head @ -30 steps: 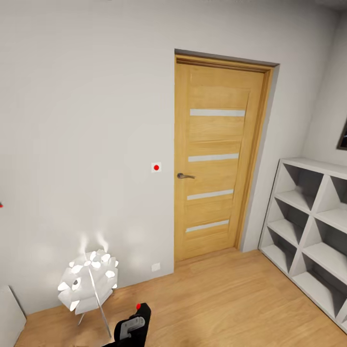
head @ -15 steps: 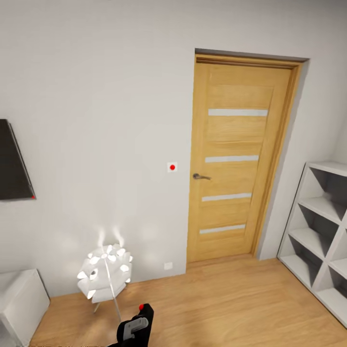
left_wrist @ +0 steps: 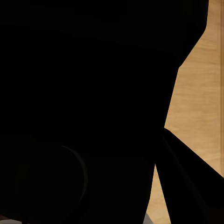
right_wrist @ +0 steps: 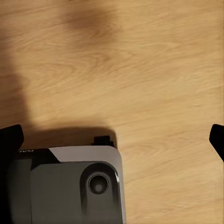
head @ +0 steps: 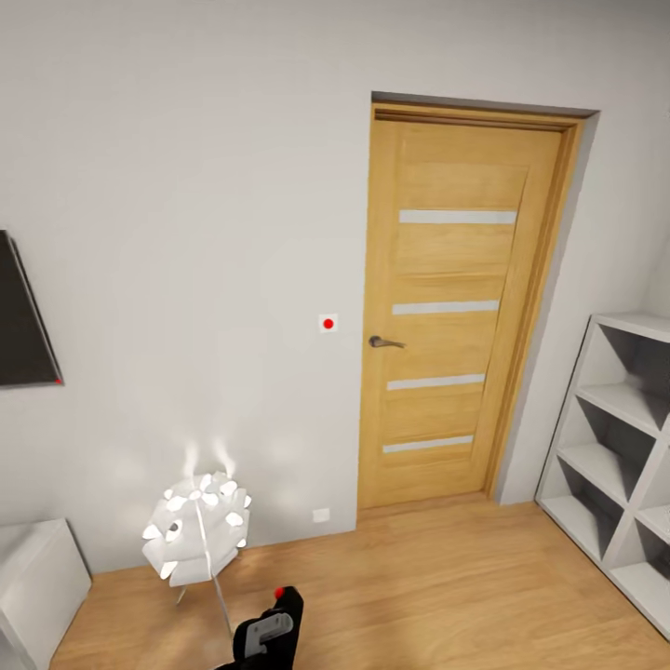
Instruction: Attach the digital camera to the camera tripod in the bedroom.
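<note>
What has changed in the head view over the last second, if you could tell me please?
The view swung left: the door and shelf unit slid right, and a dark wall panel and white box came in at the left edge. In the last half second it barely shifted. That is camera motion, not things moving. The digital camera stayed low in the picture beside the lamp.

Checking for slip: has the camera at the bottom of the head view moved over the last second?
Only slightly. The whole view panned; the door and lamp shifted too, and the camera stayed at the bottom edge.
</note>
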Controlling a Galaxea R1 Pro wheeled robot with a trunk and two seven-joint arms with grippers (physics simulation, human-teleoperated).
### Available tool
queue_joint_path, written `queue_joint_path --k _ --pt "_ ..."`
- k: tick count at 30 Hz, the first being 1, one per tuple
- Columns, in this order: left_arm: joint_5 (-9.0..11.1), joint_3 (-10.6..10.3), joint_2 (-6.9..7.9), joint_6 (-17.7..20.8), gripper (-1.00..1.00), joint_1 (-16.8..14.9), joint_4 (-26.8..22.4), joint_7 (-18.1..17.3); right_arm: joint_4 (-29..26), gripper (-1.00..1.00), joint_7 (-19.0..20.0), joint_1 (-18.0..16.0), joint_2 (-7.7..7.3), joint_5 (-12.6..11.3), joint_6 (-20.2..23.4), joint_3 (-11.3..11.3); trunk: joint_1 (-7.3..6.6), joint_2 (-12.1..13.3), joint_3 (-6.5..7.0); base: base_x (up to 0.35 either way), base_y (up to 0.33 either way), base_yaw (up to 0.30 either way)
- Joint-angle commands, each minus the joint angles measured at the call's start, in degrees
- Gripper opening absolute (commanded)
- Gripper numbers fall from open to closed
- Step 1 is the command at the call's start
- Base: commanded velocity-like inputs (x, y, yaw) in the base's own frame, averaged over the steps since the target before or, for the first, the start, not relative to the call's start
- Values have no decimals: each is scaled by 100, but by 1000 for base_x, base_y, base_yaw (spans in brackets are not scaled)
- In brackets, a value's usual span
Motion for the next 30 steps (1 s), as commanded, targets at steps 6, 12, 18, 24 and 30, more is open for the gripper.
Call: queue_joint_path --k 6,12,18,24,30 --pt "59 -42 -21 3 -100 -3 7 -25 19 100 -8 -6 0 13 -35 -37 2 -5 -2 1 -215 0" --pt "60 -42 -22 3 -100 -3 7 -24 19 100 -13 -6 6 13 -33 -37 2 -5 -2 0 -271 0" --pt "61 -42 -23 3 -100 -2 7 -24 19 100 -14 -6 6 3 -36 -37 2 -5 -2 0 -280 1" --pt "61 -42 -21 3 -100 -2 7 -24 19 100 -10 -6 -14 -4 -41 -44 2 -5 -2 0 -282 170" --pt "61 -40 -21 3 -100 -3 7 -20 19 100 -6 -6 -17 2 -41 -46 2 -5 -2 0 -282 256"
